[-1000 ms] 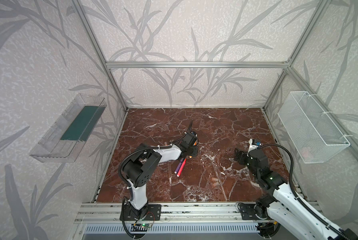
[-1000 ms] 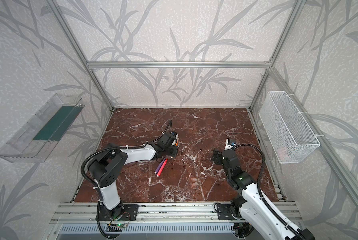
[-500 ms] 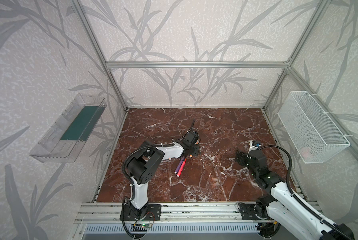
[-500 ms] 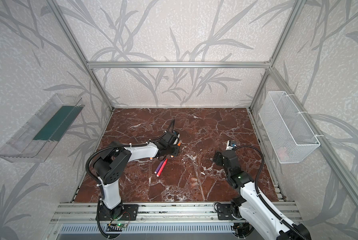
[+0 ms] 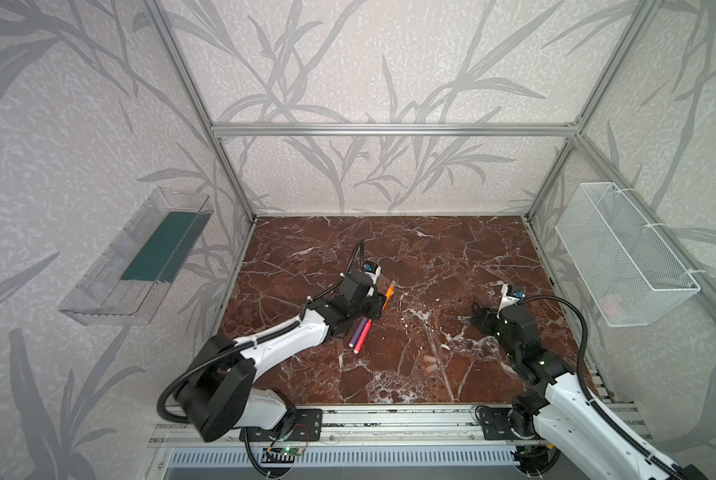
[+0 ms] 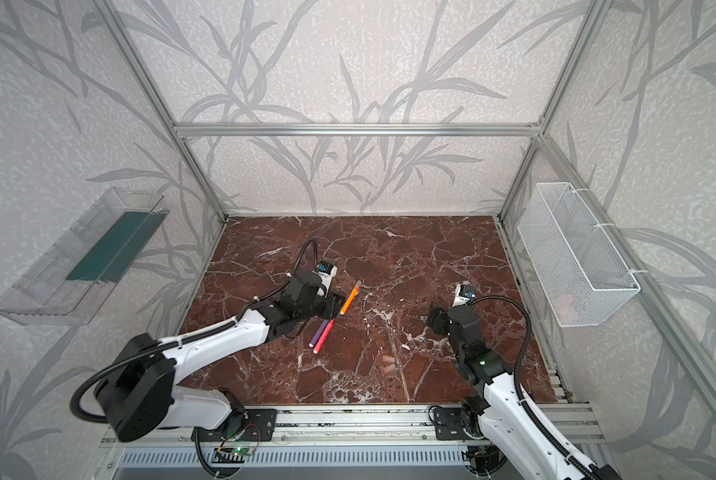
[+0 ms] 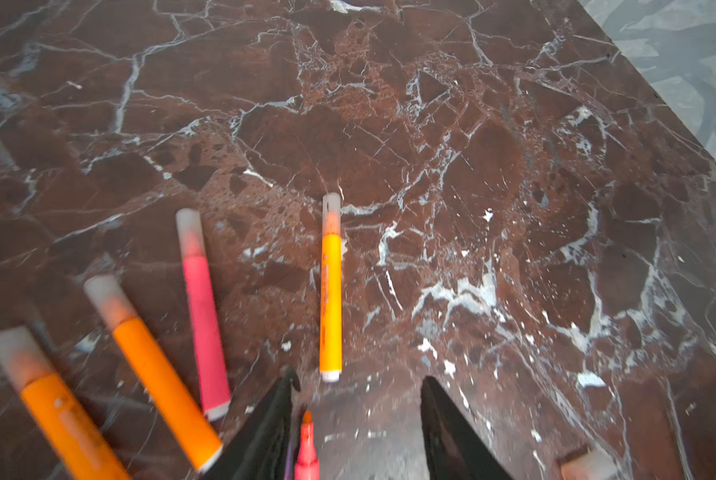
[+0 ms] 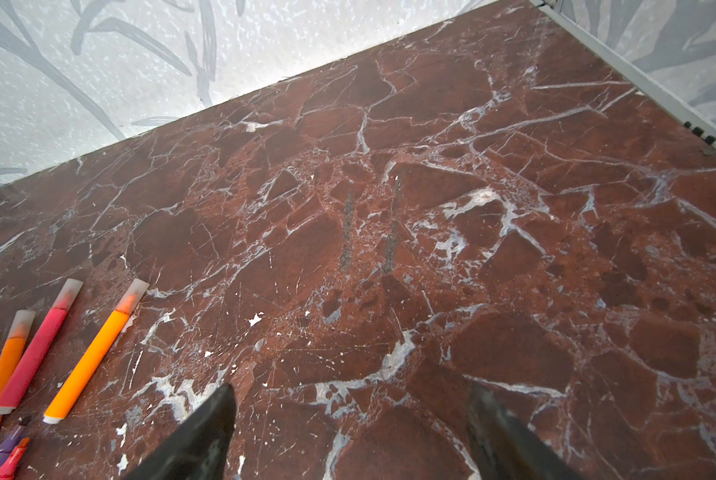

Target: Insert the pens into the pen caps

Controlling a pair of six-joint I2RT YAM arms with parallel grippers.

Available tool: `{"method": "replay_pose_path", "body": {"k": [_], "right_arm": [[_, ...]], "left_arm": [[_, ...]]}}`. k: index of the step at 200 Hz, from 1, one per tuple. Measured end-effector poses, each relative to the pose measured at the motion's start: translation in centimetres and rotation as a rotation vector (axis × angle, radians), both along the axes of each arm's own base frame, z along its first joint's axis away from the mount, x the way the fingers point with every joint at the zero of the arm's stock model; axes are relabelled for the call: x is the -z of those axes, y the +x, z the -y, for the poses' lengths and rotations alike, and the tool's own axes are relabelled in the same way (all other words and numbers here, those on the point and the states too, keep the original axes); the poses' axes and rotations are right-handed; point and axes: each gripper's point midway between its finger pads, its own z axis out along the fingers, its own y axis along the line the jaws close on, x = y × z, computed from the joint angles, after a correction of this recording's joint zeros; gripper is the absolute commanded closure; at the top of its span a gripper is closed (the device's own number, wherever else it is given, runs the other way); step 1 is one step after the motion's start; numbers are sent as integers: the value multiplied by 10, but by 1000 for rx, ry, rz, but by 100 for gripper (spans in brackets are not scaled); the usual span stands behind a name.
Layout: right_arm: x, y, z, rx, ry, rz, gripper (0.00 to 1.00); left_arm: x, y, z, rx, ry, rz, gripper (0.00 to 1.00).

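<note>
Soft even light, blurry left-wrist view

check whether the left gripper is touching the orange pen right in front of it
Apart. In the left wrist view a strip of bare table separates the left gripper from the white end of the orange pen.

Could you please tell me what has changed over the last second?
The left gripper opened and let go of the capped orange pen, which now lies on the table just ahead of it, and rose and drew back. The right gripper stayed open and empty; the purple pen, the uncapped red-pink pen and two loose caps did not move.
</note>
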Motion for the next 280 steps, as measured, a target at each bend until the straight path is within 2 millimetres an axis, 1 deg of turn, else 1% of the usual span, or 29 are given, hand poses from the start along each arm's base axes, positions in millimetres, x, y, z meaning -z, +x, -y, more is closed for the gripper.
{"method": "replay_pose_path", "body": {"k": [20, 38, 58, 70, 87, 116, 131, 164, 184, 220, 250, 280], "right_arm": [[2, 0, 0, -1, -2, -6, 14], [5, 0, -1, -7, -2, -18, 14], [6, 0, -1, -7, -4, -24, 14], [6, 0, -2, -7, -4, -23, 14], [6, 0, -2, -12, -1, -24, 14], [6, 0, -3, -14, 1, -21, 14], [5, 0, -3, -16, 3, -18, 14], [3, 0, -5, -24, 10, -11, 14], [2, 0, -6, -31, 15, -8, 14], [2, -1, -8, -42, 20, 0, 14], [2, -1, -9, -51, 19, 1, 14], [2, -1, -9, -52, 18, 2, 14]], "left_arm": [[11, -23, -18, -8, -7, 2, 49], [31, -41, -32, -20, -6, -22, 49], [53, -55, -41, -29, 6, -62, 49], [60, -60, -42, -30, 9, -77, 49], [64, -62, -43, -29, 9, -84, 50], [60, -62, -37, -17, -3, -67, 51], [62, -63, -36, -14, 4, -65, 51], [75, -69, -30, -1, 42, -84, 52], [86, -75, -28, 8, 84, -99, 53], [102, -82, -31, -5, 146, -130, 55], [107, -81, -37, -32, 174, -132, 54], [107, -79, -35, -38, 188, -140, 55]]}}
